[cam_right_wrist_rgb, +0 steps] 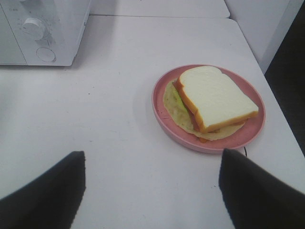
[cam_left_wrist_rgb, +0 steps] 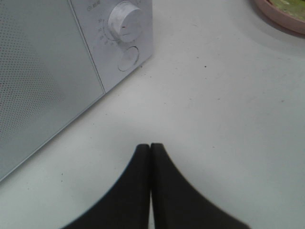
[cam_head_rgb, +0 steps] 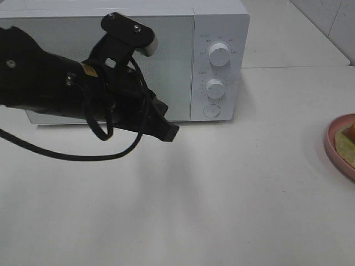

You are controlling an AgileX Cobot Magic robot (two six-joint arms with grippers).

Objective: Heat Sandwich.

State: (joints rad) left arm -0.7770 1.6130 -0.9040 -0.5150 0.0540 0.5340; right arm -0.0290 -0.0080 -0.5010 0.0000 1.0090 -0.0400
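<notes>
- Left end effector (cam_left_wrist_rgb: 150,149) pressed together before the shut microwave (cam_head_rgb: 111,61).
- Right end effector (cam_right_wrist_rgb: 151,191) spread, empty.
- Sandwich (cam_right_wrist_rgb: 209,100) on plate (cam_right_wrist_rgb: 162,112) near the tabletop's right edge; a clumsy grab may push it off.

Bare table (cam_head_rgb: 233,194) between microwave (cam_head_rgb: 166,55) and pink plate (cam_head_rgb: 339,145); left arm (cam_head_rgb: 66,88) blocks microwave door.

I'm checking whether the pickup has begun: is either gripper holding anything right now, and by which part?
Nothing is held. The left gripper is shut on nothing in front of the microwave; the right gripper is open, short of the sandwich on its pink plate.
</notes>
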